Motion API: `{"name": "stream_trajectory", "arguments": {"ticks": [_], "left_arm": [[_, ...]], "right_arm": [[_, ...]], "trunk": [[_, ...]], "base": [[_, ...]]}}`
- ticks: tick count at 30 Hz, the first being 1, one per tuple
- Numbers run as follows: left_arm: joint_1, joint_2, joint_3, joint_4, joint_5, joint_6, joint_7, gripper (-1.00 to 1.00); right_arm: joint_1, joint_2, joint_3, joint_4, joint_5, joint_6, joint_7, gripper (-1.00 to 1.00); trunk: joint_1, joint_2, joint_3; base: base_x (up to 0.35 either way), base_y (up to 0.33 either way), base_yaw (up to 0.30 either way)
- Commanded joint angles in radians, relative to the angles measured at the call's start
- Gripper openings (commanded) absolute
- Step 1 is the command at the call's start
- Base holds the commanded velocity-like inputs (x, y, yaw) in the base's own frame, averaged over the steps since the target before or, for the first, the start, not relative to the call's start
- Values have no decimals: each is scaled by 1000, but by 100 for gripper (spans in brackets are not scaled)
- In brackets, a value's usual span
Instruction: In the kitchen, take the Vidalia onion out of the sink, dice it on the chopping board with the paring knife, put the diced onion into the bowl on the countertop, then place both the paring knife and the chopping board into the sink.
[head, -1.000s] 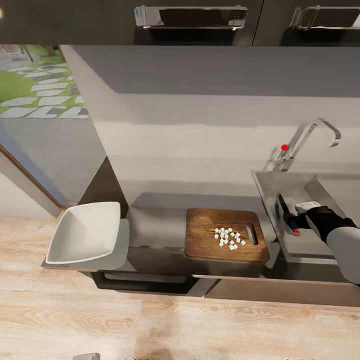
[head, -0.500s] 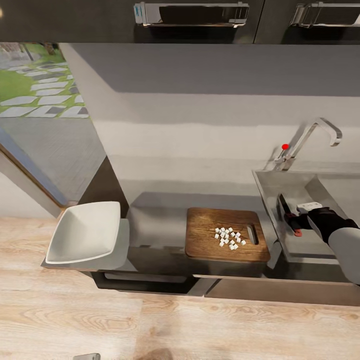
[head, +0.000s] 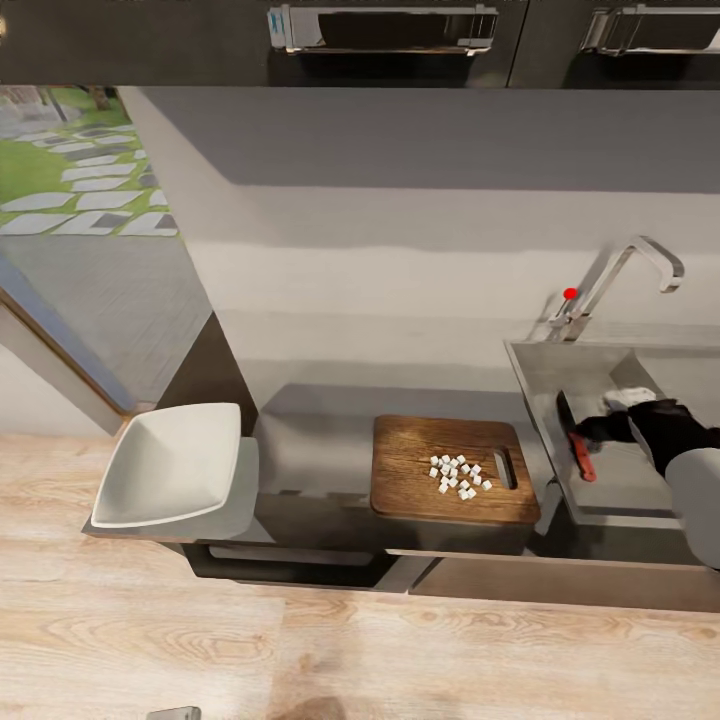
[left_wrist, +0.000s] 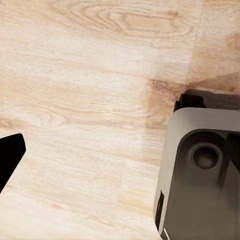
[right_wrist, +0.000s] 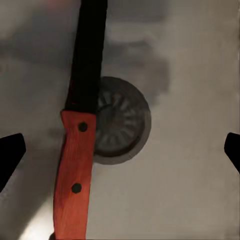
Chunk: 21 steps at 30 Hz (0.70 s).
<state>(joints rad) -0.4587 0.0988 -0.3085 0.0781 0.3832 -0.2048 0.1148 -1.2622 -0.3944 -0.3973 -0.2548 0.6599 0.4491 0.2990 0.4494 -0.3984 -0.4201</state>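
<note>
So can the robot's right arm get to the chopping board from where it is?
Probably yes. The right gripper is open over the sink, with the paring knife lying loose below it, so its fingers are free. The chopping board sits just beside the sink with nothing between.

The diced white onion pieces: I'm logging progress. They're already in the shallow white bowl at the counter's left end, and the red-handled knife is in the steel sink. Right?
Not quite. The head view shows the diced white onion pieces on the dark brown wooden chopping board; the shallow white bowl holds nothing. The red-handled knife is in the steel sink.
</note>
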Motion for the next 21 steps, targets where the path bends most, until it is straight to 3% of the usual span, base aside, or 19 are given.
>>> {"name": "stream_trajectory", "arguments": {"ticks": [1, 2, 3, 4, 6, 7, 12, 21], "left_arm": [[-2, -1, -9, 3, 6, -6, 0, 100], [-2, -1, -9, 4, 6, -5, 0, 100], [-2, -2, -9, 4, 6, -5, 0, 100], [-2, -2, -9, 4, 6, -5, 0, 100], [-2, -2, -9, 4, 6, -5, 0, 100], [-2, -2, -9, 4, 6, -5, 0, 100], [-2, -2, -9, 4, 6, -6, 0, 100], [-2, -2, -9, 4, 6, -5, 0, 100]], "right_arm": [[0, 1, -8, -125, 3, 84, 51, 100], [0, 3, -8, -224, -2, 175, 83, 100], [0, 6, -4, -385, -7, 330, 140, 100], [0, 7, -1, -486, -8, 410, 181, 100], [0, 10, 4, -650, -8, 493, 268, 100], [0, 10, 4, -679, -7, 509, 286, 100], [0, 8, 5, -721, -4, 534, 317, 100], [1, 9, 5, -695, -3, 535, 319, 100]], "trunk": [[1, -2, -2], [1, -2, -2], [1, -2, -2], [1, -2, -2], [1, -2, -2], [1, -2, -2], [1, -2, -2], [1, -2, -2]], "base": [[0, 0, 0], [0, 0, 0], [0, 0, 0], [0, 0, 0], [0, 0, 0], [0, 0, 0], [-29, 13, 0], [-226, 168, 0]]}}
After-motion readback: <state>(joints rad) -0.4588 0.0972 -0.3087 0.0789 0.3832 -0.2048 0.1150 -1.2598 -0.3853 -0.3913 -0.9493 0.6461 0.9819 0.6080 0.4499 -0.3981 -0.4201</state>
